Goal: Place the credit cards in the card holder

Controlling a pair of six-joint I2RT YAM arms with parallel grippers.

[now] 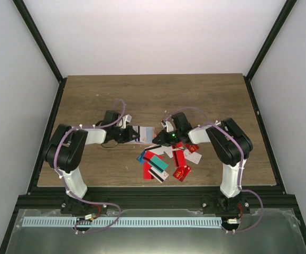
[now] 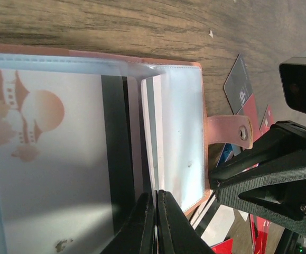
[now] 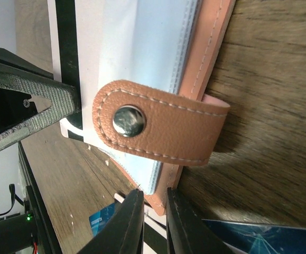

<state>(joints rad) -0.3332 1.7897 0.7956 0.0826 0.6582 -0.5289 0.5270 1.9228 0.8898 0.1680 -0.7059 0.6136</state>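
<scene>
A wood-grain table [image 1: 195, 95] fills a white-walled [image 1: 153, 32] booth framed by black posts [image 1: 39, 37], with a grey metal tray [image 1: 258, 238] and a white slotted rail [image 1: 121, 222] along the near edge. The card holder [image 1: 144, 133] lies open at the table's middle between both arms. The left hand [image 2: 156, 222] is pinched together on a white striped card. The right hand [image 3: 154, 222] is partly open at the leather cover's edge, beside the snap strap [image 3: 163, 124]. The credit cards [image 1: 166, 161] lie scattered just nearer.
</scene>
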